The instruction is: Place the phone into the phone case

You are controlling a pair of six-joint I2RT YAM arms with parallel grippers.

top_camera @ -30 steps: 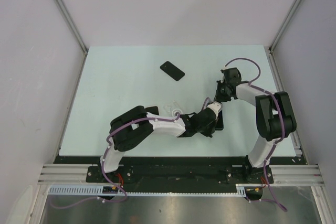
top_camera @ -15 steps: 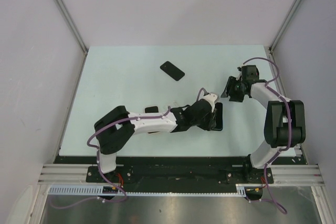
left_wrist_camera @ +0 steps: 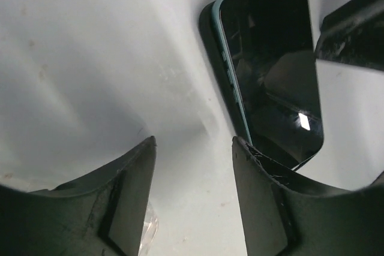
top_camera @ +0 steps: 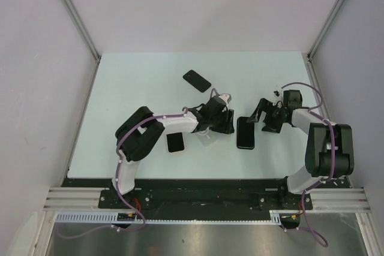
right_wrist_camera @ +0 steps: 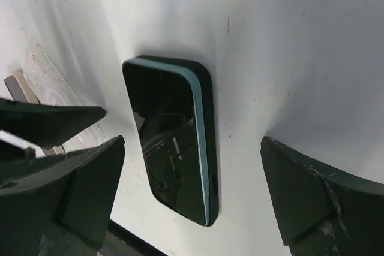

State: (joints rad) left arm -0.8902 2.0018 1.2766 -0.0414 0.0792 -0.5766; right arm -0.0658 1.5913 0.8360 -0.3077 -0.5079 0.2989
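Both claws have just let go: the left claw stands spread with nothing between its fingers, the right claw gapes wide, and each has backed off the thing they were clenching a second ago. Between them, just ahead of both, the phone lies flat on the counter, screen up. Its teal edge still stands out above the dark phone case as far as I can see, so I wouldn't call the fitting done. Just beside the left claw a clear case looks to hold nothing; a second dark phone lies well beyond it
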